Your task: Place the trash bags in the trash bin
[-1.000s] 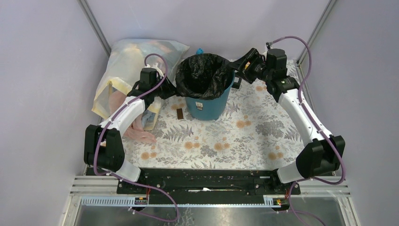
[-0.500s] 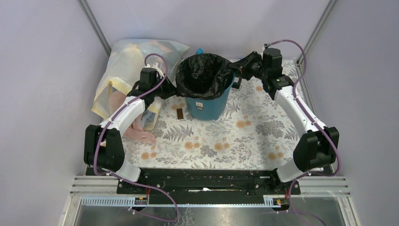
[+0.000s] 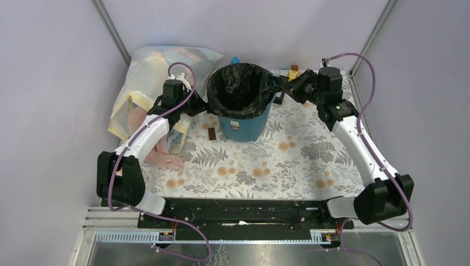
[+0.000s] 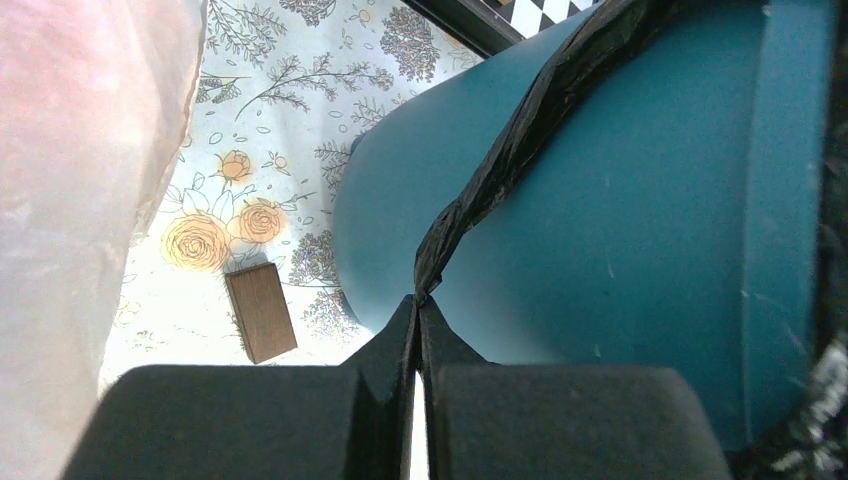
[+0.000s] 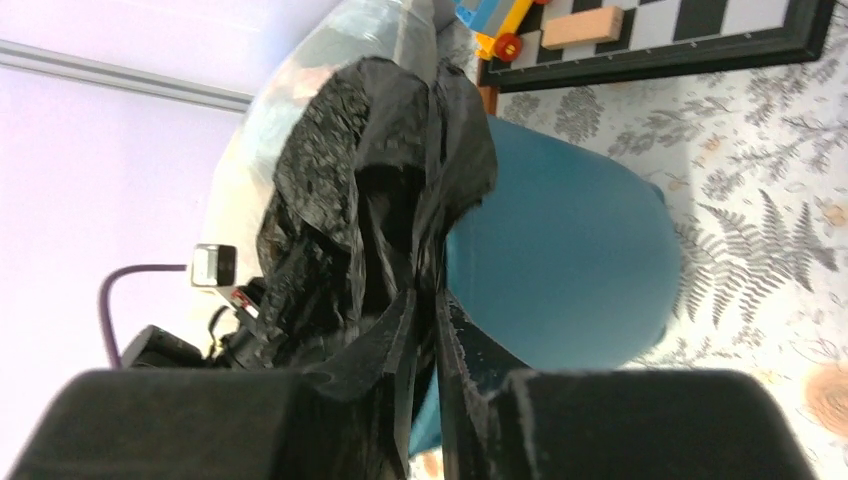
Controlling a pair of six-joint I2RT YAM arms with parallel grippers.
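Left gripper [image 4: 417, 325] and right gripper [image 5: 425, 320] are clamped on the trash bag [image 3: 238, 91] lining the trash bin [image 3: 252, 127], upper centre.

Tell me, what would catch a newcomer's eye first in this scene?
The teal bin at the middle back of the floral table, with a glossy black trash bag draped in its mouth. The left gripper and right gripper each pinch the bag's edge from opposite sides. A big translucent bag of clothes sits behind on the left.
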